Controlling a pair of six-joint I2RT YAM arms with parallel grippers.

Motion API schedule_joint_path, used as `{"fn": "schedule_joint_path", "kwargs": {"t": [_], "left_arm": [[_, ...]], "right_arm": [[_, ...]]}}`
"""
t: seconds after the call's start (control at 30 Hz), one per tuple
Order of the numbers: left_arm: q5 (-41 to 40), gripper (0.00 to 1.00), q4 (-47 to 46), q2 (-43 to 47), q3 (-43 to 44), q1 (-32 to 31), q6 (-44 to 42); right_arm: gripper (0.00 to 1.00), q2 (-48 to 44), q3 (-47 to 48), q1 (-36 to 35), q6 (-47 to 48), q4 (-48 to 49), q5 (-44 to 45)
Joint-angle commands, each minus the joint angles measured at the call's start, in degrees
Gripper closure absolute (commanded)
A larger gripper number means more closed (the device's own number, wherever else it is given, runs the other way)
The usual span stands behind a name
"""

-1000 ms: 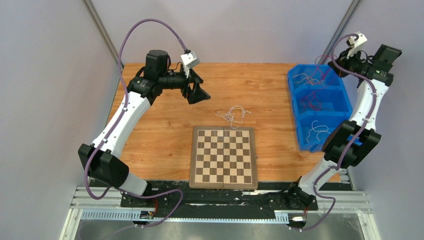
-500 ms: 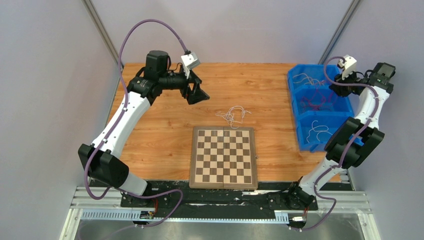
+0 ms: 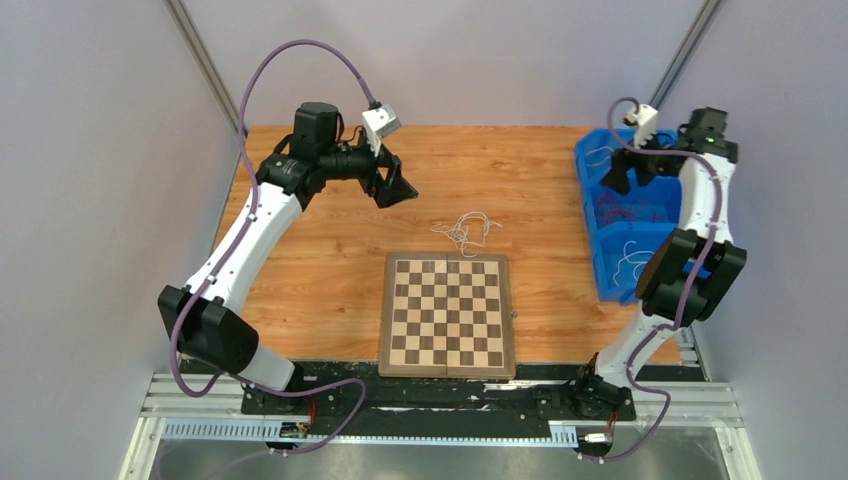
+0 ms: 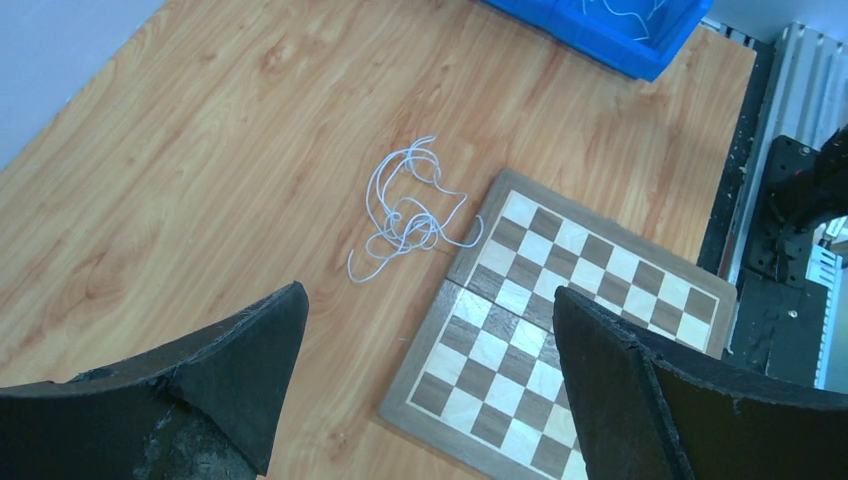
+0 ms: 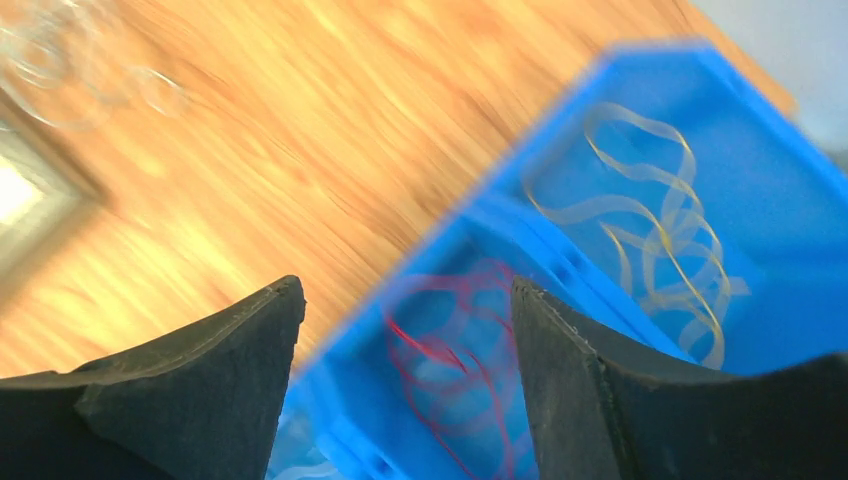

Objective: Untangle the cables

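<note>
A small tangle of thin white cables [image 3: 465, 230] lies on the wooden table just beyond the chessboard; the left wrist view shows the cables [image 4: 410, 210] ahead of the fingers. My left gripper [image 3: 395, 188] hovers open to the tangle's left, high above the wood, its jaws [image 4: 425, 300] empty. My right gripper [image 3: 617, 172] is open over the left side of the blue bin [image 3: 586, 200], nothing between its fingers [image 5: 405, 290]. Below it, red cables [image 5: 470, 370] lie in the middle compartment and yellowish cables [image 5: 650, 220] in the far one. This view is blurred.
A folding chessboard [image 3: 447, 313] lies at the table's near middle, also in the left wrist view [image 4: 560, 330]. The bin's near compartment holds white wires [image 3: 630, 262]. Purple hoses loop above both arms. Grey walls stand close on either side.
My right arm has swung left from beyond the bin's far right corner to over its left side, and its jaws have opened. The left arm and the white tangle have not moved.
</note>
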State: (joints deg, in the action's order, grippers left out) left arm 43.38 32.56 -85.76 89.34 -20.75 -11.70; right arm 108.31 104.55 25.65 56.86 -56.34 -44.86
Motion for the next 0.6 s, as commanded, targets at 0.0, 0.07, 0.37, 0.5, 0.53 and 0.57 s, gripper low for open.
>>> {"fn": "schedule_joint_path", "kwargs": {"t": [0.0,0.07,0.37,0.5,0.53,0.57], "left_arm": [[-3.81,0.00,0.83,-0.37,-1.90,-0.05,2.97],[-5.40,0.00,0.64,-0.60,-3.55,0.04,3.80],[-1.43,0.01,1.75,-4.69,-6.56,3.56,10.93],[-0.04,0.03,-0.19,-5.82,-8.97,5.81,15.10],[0.02,0.03,-0.29,-6.09,-9.21,5.99,15.25],[0.08,0.04,-0.38,-6.55,-9.43,6.34,15.56]], "right_arm": [[0.26,-8.49,-7.78,-12.08,-10.41,7.61,-2.61],[0.27,-8.40,-12.11,-18.05,-13.29,11.57,-1.74],[0.32,5.09,-12.40,-35.16,-19.11,20.24,9.23],[0.34,11.25,-11.78,-37.99,-19.92,22.93,14.24],[0.35,12.43,-12.14,-38.69,-19.53,23.75,15.68],[0.38,13.54,-12.37,-39.27,-19.06,24.07,16.91]]}}
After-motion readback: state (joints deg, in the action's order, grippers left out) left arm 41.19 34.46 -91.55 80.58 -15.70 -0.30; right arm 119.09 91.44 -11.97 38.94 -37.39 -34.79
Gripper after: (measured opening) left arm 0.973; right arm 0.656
